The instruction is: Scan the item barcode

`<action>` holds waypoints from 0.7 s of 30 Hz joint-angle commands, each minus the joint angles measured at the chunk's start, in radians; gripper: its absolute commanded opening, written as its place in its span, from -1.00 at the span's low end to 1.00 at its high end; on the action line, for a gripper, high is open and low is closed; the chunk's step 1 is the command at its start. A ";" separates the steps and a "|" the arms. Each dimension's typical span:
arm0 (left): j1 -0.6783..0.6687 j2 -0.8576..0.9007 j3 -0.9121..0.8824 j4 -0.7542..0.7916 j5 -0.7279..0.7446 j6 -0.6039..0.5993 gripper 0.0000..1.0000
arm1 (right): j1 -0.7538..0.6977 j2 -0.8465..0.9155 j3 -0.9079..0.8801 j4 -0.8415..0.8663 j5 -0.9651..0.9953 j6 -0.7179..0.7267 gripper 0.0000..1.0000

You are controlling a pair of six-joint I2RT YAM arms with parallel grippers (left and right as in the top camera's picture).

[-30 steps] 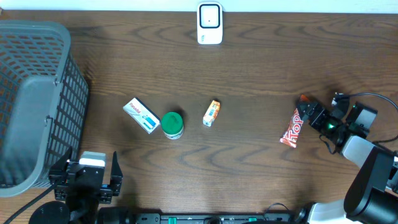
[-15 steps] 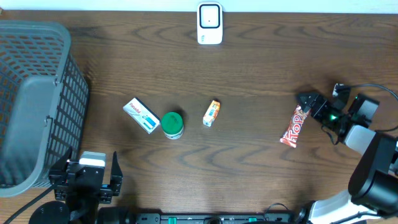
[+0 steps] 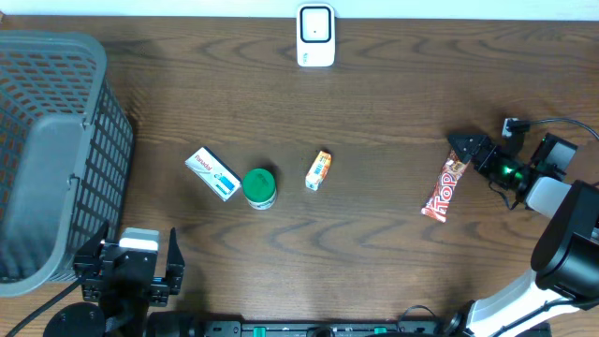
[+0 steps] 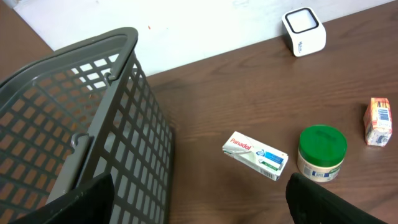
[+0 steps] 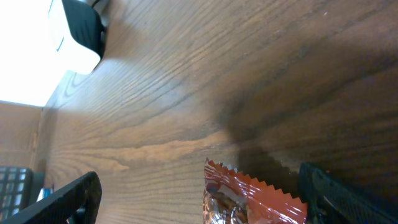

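Candy bar (image 5: 250, 198), mostly outside right wrist view

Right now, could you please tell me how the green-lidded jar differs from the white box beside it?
The jar is round with a green lid; the box is rectangular and white with coloured print. The jar stands upright; the box lies flat, turned diagonally. Both rest on the wooden table, close together.

Dark wood-grain counter (image 3: 393, 112), smooth with a soft sheen; grey matt plastic basket (image 3: 105, 159); glossy crinkled red candy bar wrapper (image 3: 444, 192).
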State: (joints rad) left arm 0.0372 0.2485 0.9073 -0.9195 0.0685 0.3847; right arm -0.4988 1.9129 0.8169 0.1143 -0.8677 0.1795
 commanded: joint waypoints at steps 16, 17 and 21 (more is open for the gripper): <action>-0.003 0.004 0.000 -0.001 -0.001 -0.013 0.73 | -0.010 0.145 -0.082 -0.159 0.031 -0.087 0.99; -0.003 0.004 0.000 0.000 -0.002 -0.013 0.73 | -0.008 0.145 -0.082 -0.159 0.031 -0.087 0.99; -0.003 0.004 0.000 -0.001 -0.001 -0.013 0.72 | -0.008 0.145 -0.082 -0.158 0.032 -0.087 0.97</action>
State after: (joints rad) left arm 0.0372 0.2485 0.9073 -0.9195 0.0689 0.3847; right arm -0.5274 1.9503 0.8227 0.0200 -1.0657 0.0513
